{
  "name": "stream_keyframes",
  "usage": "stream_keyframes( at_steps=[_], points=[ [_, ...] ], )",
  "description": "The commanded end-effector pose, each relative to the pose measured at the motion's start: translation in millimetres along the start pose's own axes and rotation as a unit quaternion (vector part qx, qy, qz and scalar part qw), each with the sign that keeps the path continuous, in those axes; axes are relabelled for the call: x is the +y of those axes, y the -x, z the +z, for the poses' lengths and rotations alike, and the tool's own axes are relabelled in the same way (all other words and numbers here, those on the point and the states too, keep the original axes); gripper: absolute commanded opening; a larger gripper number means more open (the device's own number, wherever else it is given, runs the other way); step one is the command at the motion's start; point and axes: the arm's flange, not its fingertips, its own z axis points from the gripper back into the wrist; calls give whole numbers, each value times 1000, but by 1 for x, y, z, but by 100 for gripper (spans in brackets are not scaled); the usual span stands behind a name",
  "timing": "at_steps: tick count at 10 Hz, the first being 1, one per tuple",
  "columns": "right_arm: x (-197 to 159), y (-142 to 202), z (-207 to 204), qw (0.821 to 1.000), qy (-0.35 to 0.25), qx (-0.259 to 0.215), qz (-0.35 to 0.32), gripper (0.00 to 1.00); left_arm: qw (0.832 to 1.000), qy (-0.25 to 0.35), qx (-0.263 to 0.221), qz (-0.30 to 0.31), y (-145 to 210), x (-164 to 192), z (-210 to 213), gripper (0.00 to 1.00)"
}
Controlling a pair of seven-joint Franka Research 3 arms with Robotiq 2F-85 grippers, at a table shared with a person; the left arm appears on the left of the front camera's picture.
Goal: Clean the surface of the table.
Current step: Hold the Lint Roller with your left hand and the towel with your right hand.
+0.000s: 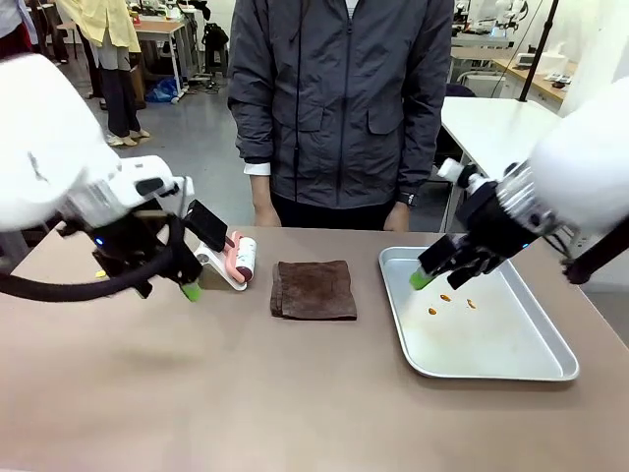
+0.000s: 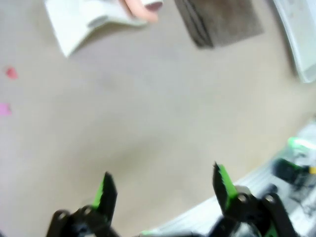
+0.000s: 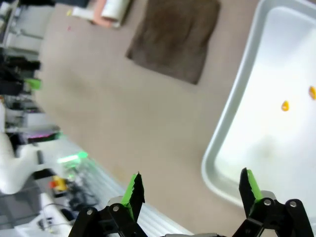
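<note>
Front faces person [image 1: 339, 98]; wrists overlook shared table [image 2: 148, 123]

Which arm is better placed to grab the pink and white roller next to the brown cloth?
Left, I'd say. The open left gripper hangs close beside the roller on the table. The open right gripper hovers over the steel tray, with the folded cloth between it and the roller.

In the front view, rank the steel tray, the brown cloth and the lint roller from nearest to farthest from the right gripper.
From the right gripper:
1. Steel tray, beneath it, on the right.
2. Brown cloth, in the middle.
3. Lint roller, farther left.
</note>
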Motion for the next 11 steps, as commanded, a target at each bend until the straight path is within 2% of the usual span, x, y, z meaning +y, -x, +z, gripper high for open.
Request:
stream_keyframes(
  at_steps=[1,2,3,4,5,8,9,11],
  points=[
    [-25,15,33,993,-90,-42,-67,100,988,125,-55,69,8,27,48,100],
    [-39,32,49,984,-129,-70,-100,100,972,190,-99,93,20,49,71,100],
    [-59,53,62,971,-165,-106,-135,100,949,242,-160,122,37,74,91,100],
    [-79,74,72,957,-193,-136,-169,100,921,290,-214,148,53,102,109,100],
    [-97,96,82,942,-216,-169,-196,100,892,311,-263,196,71,131,119,100],
    [-148,168,114,894,-238,-261,-275,100,834,333,-309,312,120,206,127,100],
    [-158,185,118,883,-241,-280,-289,100,819,337,-312,345,126,221,119,100],
    [-179,211,118,864,-252,-296,-320,100,791,347,-318,392,125,223,96,100]
  ],
)
